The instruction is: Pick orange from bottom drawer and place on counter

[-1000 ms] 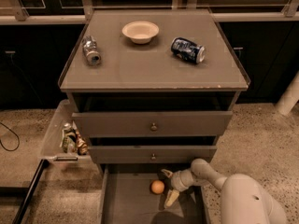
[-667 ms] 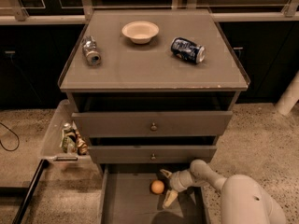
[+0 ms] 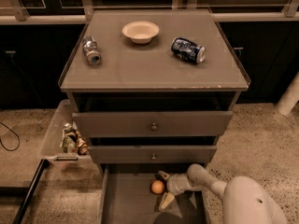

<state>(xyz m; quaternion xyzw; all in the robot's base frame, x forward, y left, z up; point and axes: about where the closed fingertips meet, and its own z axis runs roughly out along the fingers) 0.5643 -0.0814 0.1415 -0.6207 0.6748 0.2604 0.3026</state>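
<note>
The orange [image 3: 157, 187] lies in the open bottom drawer [image 3: 126, 204], near its back. My gripper [image 3: 163, 188] reaches into the drawer from the right, its fingers open, one above and one below the orange's right side. The orange rests between them on the drawer floor. The counter [image 3: 149, 69] is the flat top of the cabinet above.
On the counter stand a cream bowl [image 3: 140, 31], a silver can [image 3: 91, 51] lying at the left and a dark blue can [image 3: 188, 50] lying at the right. Two upper drawers [image 3: 152, 125] are slightly pulled out. A clear bin with items [image 3: 70, 139] stands on the floor at the cabinet's left.
</note>
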